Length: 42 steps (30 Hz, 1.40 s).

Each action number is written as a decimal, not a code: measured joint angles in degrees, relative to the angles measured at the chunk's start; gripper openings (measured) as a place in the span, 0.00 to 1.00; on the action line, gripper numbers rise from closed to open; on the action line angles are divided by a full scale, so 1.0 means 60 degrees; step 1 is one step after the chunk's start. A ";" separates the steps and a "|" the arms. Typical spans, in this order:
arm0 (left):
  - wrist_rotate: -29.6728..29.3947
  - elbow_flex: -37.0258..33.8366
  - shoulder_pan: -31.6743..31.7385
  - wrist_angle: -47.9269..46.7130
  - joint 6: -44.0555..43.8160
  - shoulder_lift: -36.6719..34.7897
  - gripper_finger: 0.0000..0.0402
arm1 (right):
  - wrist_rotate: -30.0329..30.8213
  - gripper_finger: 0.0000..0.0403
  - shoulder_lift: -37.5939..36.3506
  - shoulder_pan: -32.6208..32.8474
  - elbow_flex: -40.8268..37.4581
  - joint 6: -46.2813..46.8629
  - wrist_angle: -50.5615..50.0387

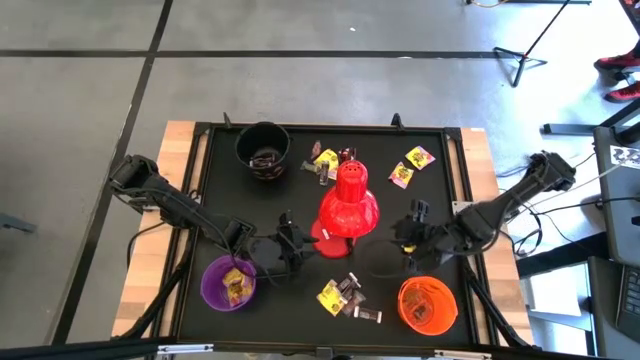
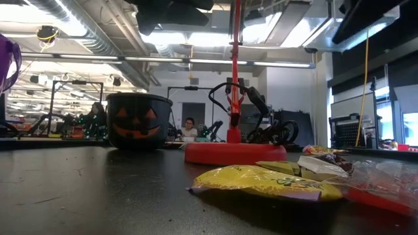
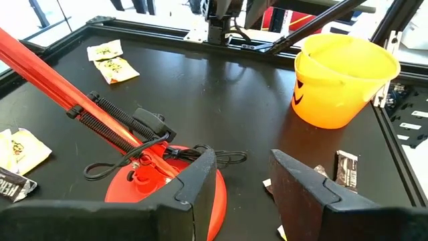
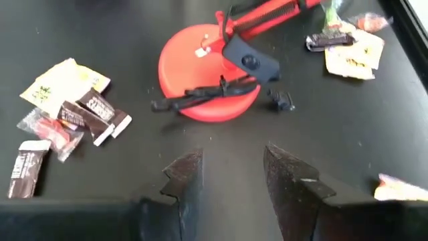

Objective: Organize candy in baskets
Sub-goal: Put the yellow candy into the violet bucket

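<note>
Left gripper [image 1: 291,250] empty and parted, orange bucket [image 1: 428,305] upright

A bright red desk lamp [image 1: 348,205] stands at the centre of a black table [image 1: 440,180] edged in pale wood. Around the lamp sit three buckets: one black [image 1: 263,150] with an orange pumpkin face, one purple [image 1: 226,284], one orange [image 1: 427,305] with a black grin. Yellow sweets [image 1: 419,157] with pink marks lie beyond the lamp, and dark brown wrappers [image 1: 367,314] with white lettering lie beside a yellow one [image 1: 331,296] near the lamp's base. Both dark arms flank the lamp.
</note>
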 joint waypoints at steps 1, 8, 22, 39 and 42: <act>0.0000 0.0000 0.0000 0.0000 0.0000 0.0002 0.32 | -0.0109 0.38 0.0000 -0.0082 0.0000 -0.0166 0.0148; 0.0000 0.0000 0.0000 -0.0060 0.0002 0.0001 0.32 | -0.0764 0.38 0.0000 -0.0606 0.0000 -0.0918 0.0887; 0.0046 0.0000 -0.0028 -0.0255 -0.0004 0.0000 0.32 | -0.1863 0.38 0.0000 -0.1576 0.0000 -0.1405 0.0873; 0.0075 0.0000 -0.0069 -0.0498 0.0000 0.0002 0.32 | -0.1832 0.38 -0.0109 -0.2770 -0.0326 -0.2054 0.1943; 0.0076 0.0000 -0.0069 -0.0619 -0.0005 0.0001 0.32 | -0.2675 0.38 -0.0371 -0.2981 -0.1204 -0.2404 0.3726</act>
